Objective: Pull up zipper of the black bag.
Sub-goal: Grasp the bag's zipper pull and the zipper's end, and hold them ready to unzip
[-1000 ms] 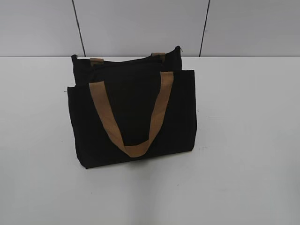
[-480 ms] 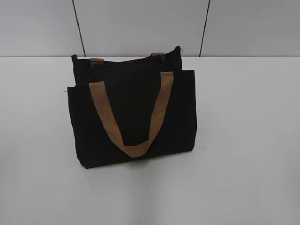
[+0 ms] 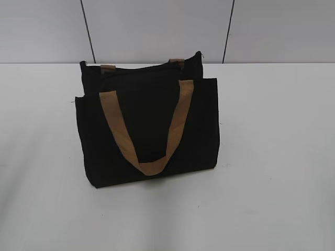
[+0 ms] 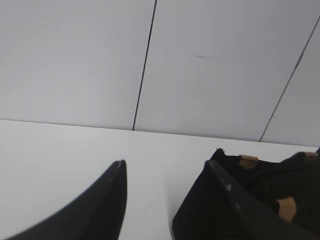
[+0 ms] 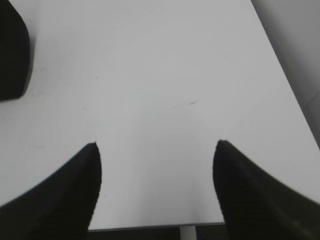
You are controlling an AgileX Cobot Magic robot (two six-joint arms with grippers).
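Observation:
The black bag (image 3: 149, 130) stands upright on the white table (image 3: 272, 157), a little left of centre, with a tan handle (image 3: 175, 123) hanging down its front. The zip line runs along its top edge (image 3: 141, 69); the zipper pull is too small to make out. Neither gripper shows in the exterior view. In the left wrist view my left gripper (image 4: 166, 165) is open and empty, just left of the bag's end (image 4: 265, 172). In the right wrist view my right gripper (image 5: 156, 145) is open and empty over bare table, with a corner of the bag (image 5: 12, 55) at the far left.
A grey panelled wall (image 3: 157, 29) rises behind the table's far edge. The table's near edge (image 5: 150, 226) lies just below my right gripper's fingers, and its side edge (image 5: 285, 65) runs on the right.

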